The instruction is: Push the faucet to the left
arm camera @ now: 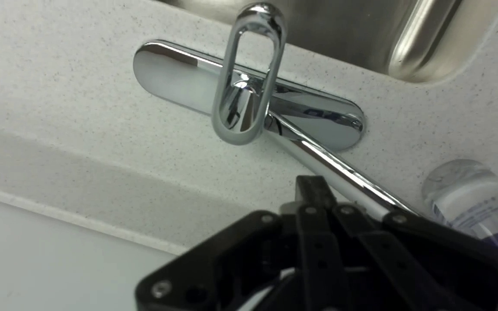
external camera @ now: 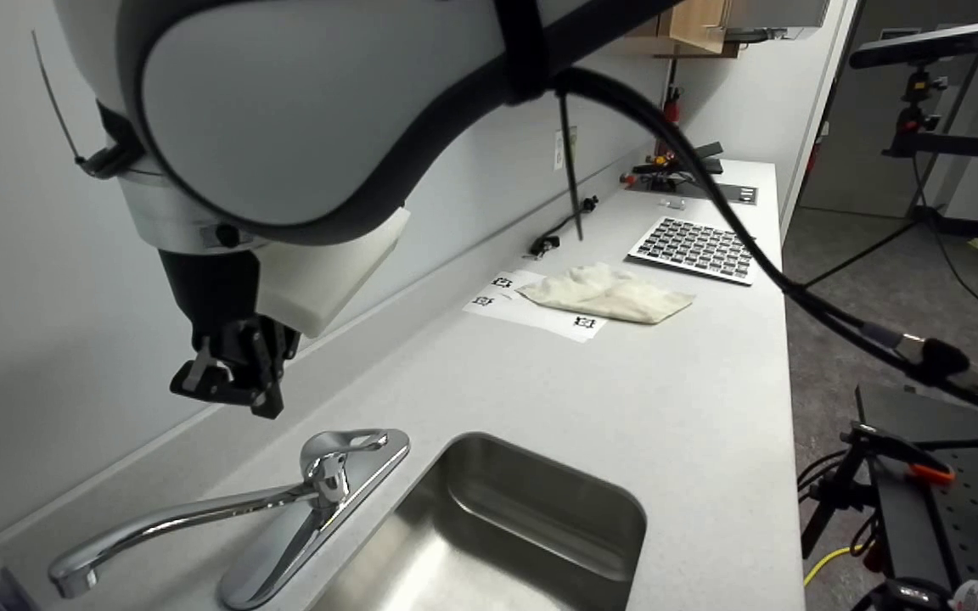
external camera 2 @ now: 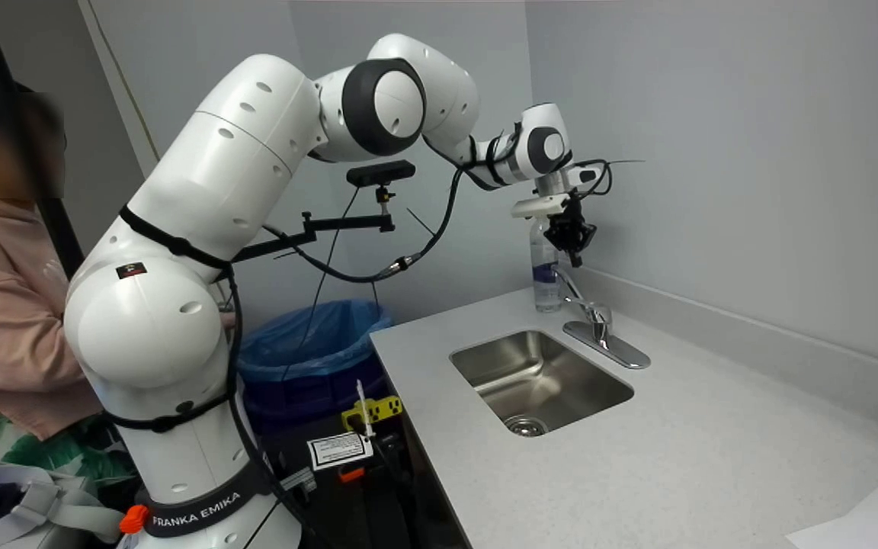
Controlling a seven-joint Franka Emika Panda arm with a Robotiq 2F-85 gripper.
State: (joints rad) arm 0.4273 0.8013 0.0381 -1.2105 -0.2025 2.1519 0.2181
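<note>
At left the robot arm [external camera 2: 256, 122] arches over the counter [external camera 2: 637, 450], likely stationed there to reach across the sink basin [external camera 2: 553, 381]; its base band [external camera 2: 197, 505] reads FRANKA EMIKA. Next, a white tag [external camera 2: 340, 450] bears print too small for me to read. Past the basin stands a bottle [external camera 2: 544, 255], its dark label [external camera 2: 544, 273] illegible from here. The gripper [external camera 2: 576, 261] hangs above the faucet [external camera 2: 600, 320], fingertips [arm camera: 311, 188] pressed together on nothing, presumably to prod the spout [arm camera: 339, 168] bluntly. Rightmost, the faucet sits along the basin's wall-side edge, spout pointing clear of the basin.
</note>
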